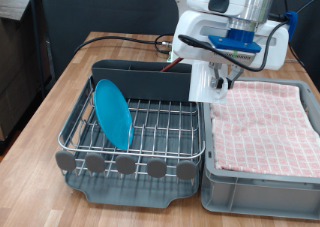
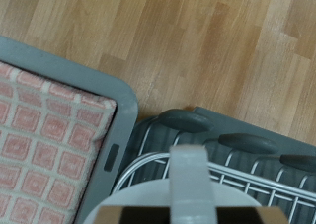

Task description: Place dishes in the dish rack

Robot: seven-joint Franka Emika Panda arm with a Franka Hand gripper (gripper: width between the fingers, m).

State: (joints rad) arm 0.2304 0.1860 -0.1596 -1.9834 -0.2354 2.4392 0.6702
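Observation:
The dish rack [image 1: 140, 127] is a silver wire grid on a dark grey tray, with grey discs along its front. The light-blue plate [image 1: 113, 112] stands on edge in the rack on the exterior view's left. The reddish-brown spoon [image 1: 175, 60] sticks out of the tall grey back compartment [image 1: 140, 79]. My gripper [image 1: 218, 82] is shut on the white mug [image 1: 204, 84] and holds it above the rack's right back corner. In the wrist view the mug [image 2: 188, 185] fills the bottom edge, over the rack's wire grid.
A grey crate lined with pink checked cloth [image 1: 265, 127] stands against the rack on the exterior view's right; it also shows in the wrist view [image 2: 49, 135]. A black cable [image 1: 125, 42] lies on the wooden table [image 1: 60, 97] behind the rack.

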